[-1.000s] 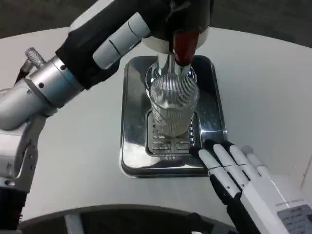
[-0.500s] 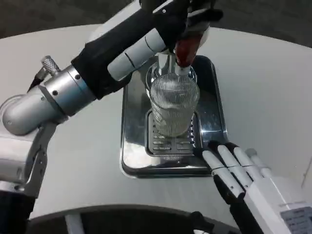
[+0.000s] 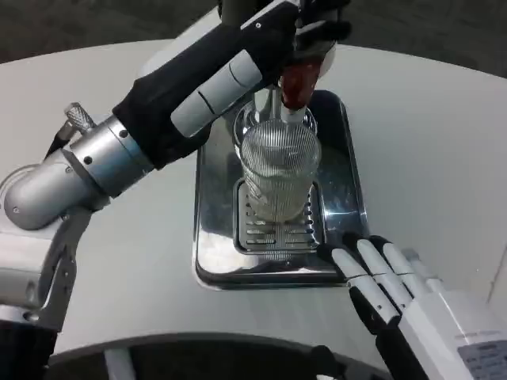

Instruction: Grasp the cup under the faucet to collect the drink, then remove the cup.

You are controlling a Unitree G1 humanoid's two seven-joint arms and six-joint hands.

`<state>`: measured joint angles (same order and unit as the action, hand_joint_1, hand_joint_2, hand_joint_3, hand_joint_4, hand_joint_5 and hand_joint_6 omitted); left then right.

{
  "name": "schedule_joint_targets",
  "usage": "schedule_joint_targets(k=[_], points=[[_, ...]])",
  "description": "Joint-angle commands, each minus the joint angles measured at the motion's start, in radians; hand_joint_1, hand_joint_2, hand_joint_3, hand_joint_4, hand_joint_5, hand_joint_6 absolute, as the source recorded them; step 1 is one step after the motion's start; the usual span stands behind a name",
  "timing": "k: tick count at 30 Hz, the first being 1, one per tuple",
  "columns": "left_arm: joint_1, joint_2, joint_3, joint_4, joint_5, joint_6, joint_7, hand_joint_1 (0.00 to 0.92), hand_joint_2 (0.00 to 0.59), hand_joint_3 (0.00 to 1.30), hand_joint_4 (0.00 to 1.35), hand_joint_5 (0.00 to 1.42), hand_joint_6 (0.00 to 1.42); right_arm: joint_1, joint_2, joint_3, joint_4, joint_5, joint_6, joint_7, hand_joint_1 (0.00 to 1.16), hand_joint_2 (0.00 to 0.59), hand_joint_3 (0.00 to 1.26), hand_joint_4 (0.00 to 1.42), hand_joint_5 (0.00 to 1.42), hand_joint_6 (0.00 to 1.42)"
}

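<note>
On the white table (image 3: pixel 444 142) before you, seen from the head camera, a shiny metal tray (image 3: pixel 214 237) lies flat with a slotted grille (image 3: pixel 273 231) set into its middle. Your ribbed clear glass cup (image 3: pixel 279 170) stands upright on that grille, directly beneath the faucet (image 3: pixel 295 83), whose red spout points down at the cup's rim; a pale liquid shows in the lower part of the cup. Your left arm (image 3: pixel 119 154) reaches across from the picture's left, its silver forearm giving way to a black sleeve with a white panel, and your left hand (image 3: pixel 313 24) is up at the top of the faucet, at the picture's upper edge, with dark fingers over it. You cannot tell whether that hand is gripping the faucet or only resting against it, because the fingers are cut off by the frame and blend into the dark top. Your right hand (image 3: pixel 388 281) sits low at the picture's right, near the tray's front right corner, with its fingers (image 3: pixel 348 265) stretched out and slightly apart, holding nothing; the fingertips hover well above the tray's rim, apart from the cup.
</note>
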<state>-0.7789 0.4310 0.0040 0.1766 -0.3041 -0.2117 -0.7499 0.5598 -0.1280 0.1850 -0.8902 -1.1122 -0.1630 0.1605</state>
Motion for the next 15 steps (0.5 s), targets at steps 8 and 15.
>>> schedule_joint_targets(k=[8,15], points=[[0.086,0.066,-0.053,-0.09,0.133,-0.108,-0.039,0.0,0.103,0.0,0.0,0.07,0.03,0.031,0.012,0.008,0.002,0.004,0.01,-0.007,0.37,0.473,0.08,0.01,0.0,0.05],[0.102,0.146,-0.049,-0.112,0.277,-0.273,-0.009,0.0,0.108,0.0,0.0,0.07,0.01,0.03,0.022,0.022,0.012,0.001,0.011,-0.011,0.37,0.473,0.09,0.02,0.0,0.06]])
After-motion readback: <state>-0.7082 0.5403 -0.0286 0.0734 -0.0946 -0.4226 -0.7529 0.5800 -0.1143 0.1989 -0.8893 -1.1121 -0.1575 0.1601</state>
